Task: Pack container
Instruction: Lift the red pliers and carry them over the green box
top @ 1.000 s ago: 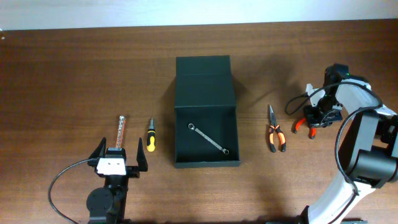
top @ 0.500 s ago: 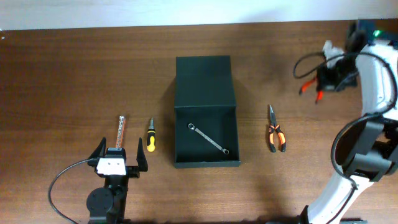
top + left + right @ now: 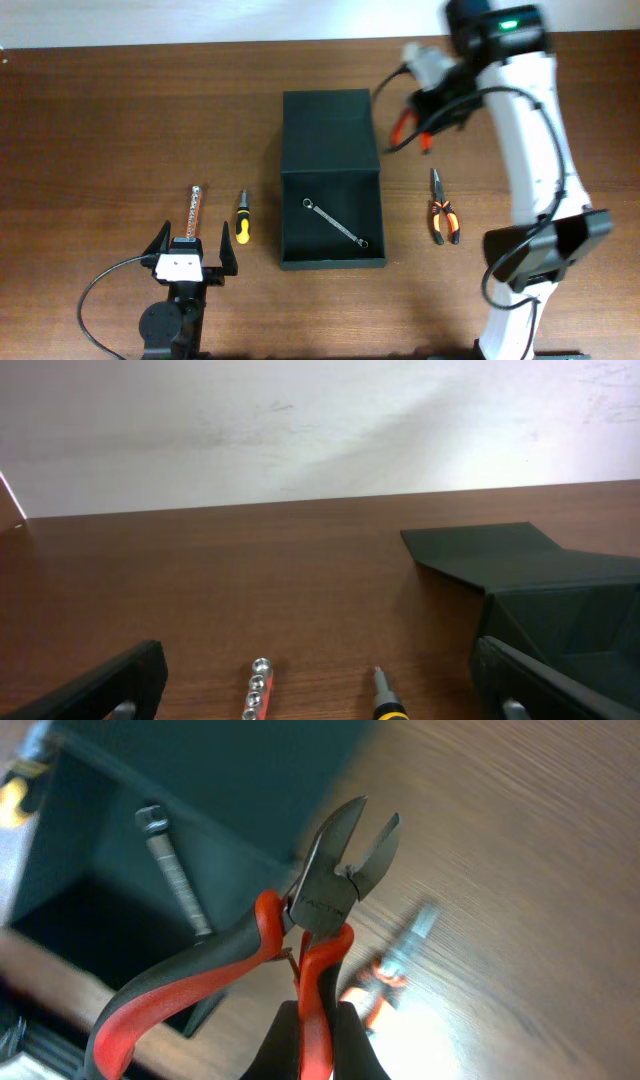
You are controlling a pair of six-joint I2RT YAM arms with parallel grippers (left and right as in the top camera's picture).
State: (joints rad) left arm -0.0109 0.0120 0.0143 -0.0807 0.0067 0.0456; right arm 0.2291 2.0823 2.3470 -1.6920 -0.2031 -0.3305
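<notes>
**A:** Where is the container sitting?

**B:** I see the container [image 3: 300,248] in the middle of the worktop [image 3: 120,120]. It is open, with its lid [image 3: 328,128] folded back flat on the far side.

**A:** What is in it?

**B:** One silver wrench [image 3: 336,223]. It lies diagonally on the box floor, from the upper left towards the lower right corner.

**A:** And the right end effector?

**B:** My right end effector [image 3: 312,1035] is clenched on the red-handled cutters [image 3: 402,124]. It pinches one handle, and the cutting jaws point away from the wrist. From overhead the cutters hang in the air just off the lid's right edge. In the wrist view the box interior and the wrench lie beyond them.

**A:** What is on the worktop around the box?

**B:** To the right, apart from the box wall, lie pliers [image 3: 443,213] with orange-and-black handles, nose pointing away from me. To the left lies a yellow-and-black screwdriver [image 3: 241,219], and further left a slim silver-and-red tool [image 3: 193,210]. Both lie roughly parallel to the box's long side.

**A:** And the left end effector?

**B:** My left end effector [image 3: 192,243] is released, with its fingers spread wide. It is held well above the worktop at the near edge, just behind the slim tool, and grasps nothing.
</notes>
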